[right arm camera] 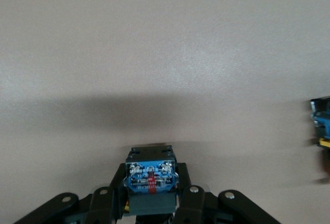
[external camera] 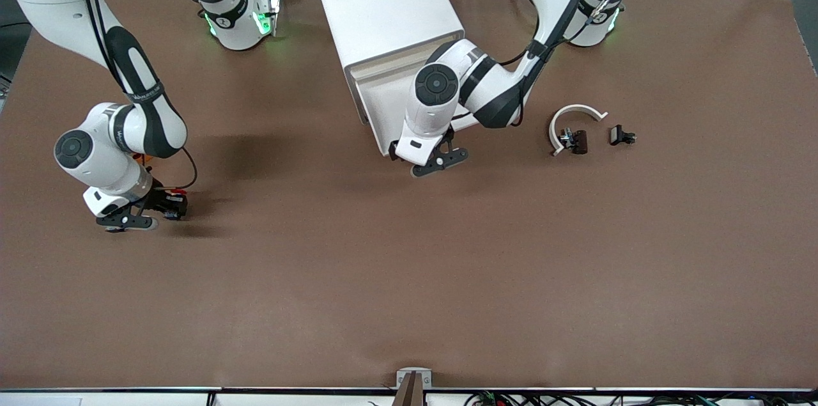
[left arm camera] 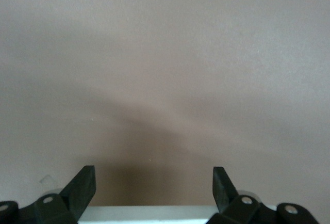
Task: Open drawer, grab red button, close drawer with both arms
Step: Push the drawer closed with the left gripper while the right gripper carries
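Now the button is clamped in the right claw, low over the tabletop. Spread empty, the left claw is set before the drawer; pushing it closed seems next.

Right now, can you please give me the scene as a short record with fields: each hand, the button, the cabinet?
left hand: open, empty, raised in front of the cabinet
right hand: shut on the button, low at the right arm's end of the table
button: blue body shows between the fingers
cabinet: white, drawer looks open
other items: white curved piece, two small dark parts beside it
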Controlling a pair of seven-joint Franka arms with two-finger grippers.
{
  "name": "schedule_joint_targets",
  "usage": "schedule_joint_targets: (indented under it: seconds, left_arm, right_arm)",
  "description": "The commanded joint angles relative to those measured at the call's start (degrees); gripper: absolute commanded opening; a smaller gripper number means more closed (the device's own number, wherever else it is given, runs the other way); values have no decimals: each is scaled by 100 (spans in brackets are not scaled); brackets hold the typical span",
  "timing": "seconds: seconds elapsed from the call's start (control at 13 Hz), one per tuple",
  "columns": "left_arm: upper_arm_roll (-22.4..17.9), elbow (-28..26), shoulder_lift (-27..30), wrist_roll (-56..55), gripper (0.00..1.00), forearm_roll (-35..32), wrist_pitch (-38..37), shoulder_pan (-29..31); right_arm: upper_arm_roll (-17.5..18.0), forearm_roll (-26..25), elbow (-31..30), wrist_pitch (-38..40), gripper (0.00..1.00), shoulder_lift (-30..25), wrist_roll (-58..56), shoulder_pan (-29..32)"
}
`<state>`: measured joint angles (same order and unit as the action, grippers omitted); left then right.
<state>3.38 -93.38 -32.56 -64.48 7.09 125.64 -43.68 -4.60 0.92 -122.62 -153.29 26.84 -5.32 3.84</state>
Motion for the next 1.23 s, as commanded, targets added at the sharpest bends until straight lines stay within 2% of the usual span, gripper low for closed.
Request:
schedule_joint_targets:
  seconds: [0.0, 1.15]
  left_arm:
    - [-30, -49, 92, -310, 100, 21, -110, -219]
    - [-30, -14, 39, -1286, 100, 21, -118, -1089]
  right_arm:
    - [91, -74, 18, -34, 0, 13, -30, 135]
    - [91, -74, 388, 19, 0, 189, -30, 390]
